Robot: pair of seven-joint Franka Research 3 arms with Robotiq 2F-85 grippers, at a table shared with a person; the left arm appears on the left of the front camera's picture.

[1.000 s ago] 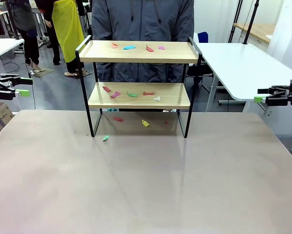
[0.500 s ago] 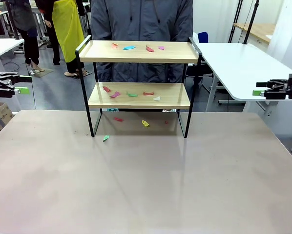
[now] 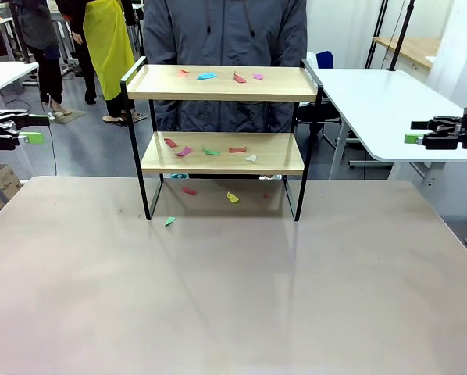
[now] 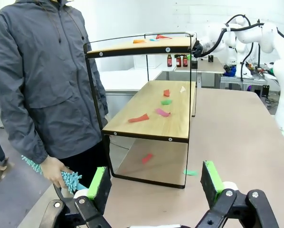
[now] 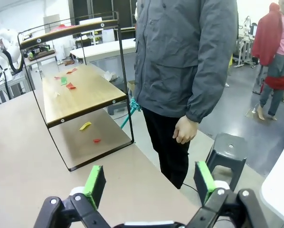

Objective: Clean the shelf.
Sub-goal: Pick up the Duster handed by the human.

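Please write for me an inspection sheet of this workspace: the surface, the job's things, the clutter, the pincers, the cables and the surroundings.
surface: grey table, bare in front; a few paper scraps lie under and just before the shelf.
job's things: shelf stands upright at the far side; coloured scraps on both boards; the person behind it holds a teal duster.
clutter: nothing seen besides the scraps.
pincers: left pincer and right pincer both open, empty, out at the sides, apart from the shelf.
cables: black cables along the right arm.
surroundings: white side table, stool, mannequins farther off.
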